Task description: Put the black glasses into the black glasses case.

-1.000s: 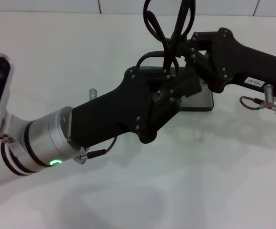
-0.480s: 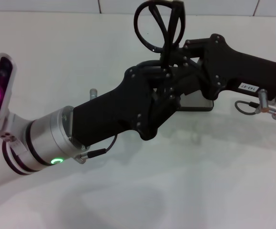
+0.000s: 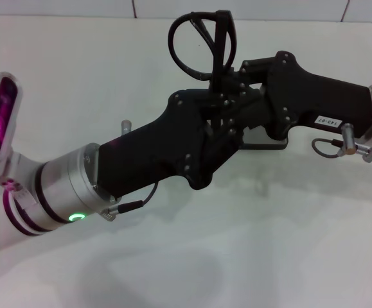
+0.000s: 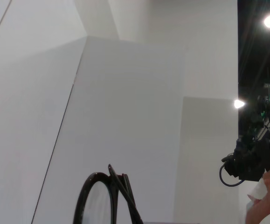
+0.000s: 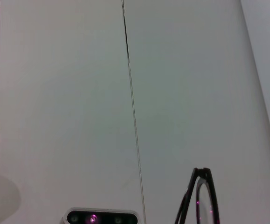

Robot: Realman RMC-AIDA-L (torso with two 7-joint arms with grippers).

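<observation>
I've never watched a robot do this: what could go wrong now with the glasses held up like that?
1. Both grippers, left gripper and right gripper, crowd the black glasses, held upright; pulling apart might bend the thin frame.
2. The black glasses case lies mostly hidden beneath the arms, so lowering the glasses could miss it.

left gripper and right gripper meeting mid-table, wrists angled inward
</observation>
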